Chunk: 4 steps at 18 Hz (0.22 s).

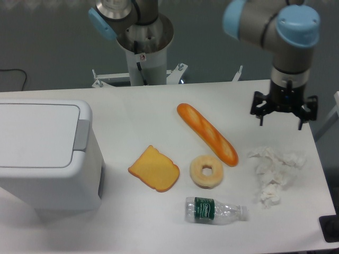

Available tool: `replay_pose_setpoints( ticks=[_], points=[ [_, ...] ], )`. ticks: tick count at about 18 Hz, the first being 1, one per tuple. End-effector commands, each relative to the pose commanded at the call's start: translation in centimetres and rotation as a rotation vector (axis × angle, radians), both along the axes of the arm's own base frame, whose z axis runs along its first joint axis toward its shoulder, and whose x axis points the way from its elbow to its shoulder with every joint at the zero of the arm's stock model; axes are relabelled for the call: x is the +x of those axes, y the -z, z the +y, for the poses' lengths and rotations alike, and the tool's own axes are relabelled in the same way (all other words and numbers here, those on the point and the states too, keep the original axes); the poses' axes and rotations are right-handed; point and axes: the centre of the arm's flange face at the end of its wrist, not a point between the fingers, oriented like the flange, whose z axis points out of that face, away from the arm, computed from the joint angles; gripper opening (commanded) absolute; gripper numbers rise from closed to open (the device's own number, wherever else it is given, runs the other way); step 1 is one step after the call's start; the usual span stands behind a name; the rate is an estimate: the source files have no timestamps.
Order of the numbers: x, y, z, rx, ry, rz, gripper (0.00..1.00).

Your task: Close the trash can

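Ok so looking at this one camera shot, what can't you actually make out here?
- The trash can: its left side is cut off by the frame's left edge, and the closed lid hides whatever is inside.
- The bottle: the label print is too small to read.
- The gripper: the fingertips are small and dark; open, apparently holding nothing.
- A dark object at the lower right is cropped by the frame; unidentifiable.

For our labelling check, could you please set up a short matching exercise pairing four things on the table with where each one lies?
Things:
1. trash can
2. baguette
3. crumpled tissue
4. water bottle

Places:
A. right side of the table, below the gripper
B. near front edge, lying on its side
C. far left, lid down
D. centre, lying diagonally

Pairs: 1-C, 2-D, 3-A, 4-B
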Motion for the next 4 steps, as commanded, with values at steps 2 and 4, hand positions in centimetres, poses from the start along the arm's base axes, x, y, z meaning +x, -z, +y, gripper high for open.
replay_pose_setpoints(
  ticks=[2, 4],
  points=[
    [-0.6, 1.8, -0.5, -0.067, 0.051, -0.008, 1.00],
    [-0.9, 3.1, -0.4, -0.092, 0.082, -0.018, 1.00]
  ],
)
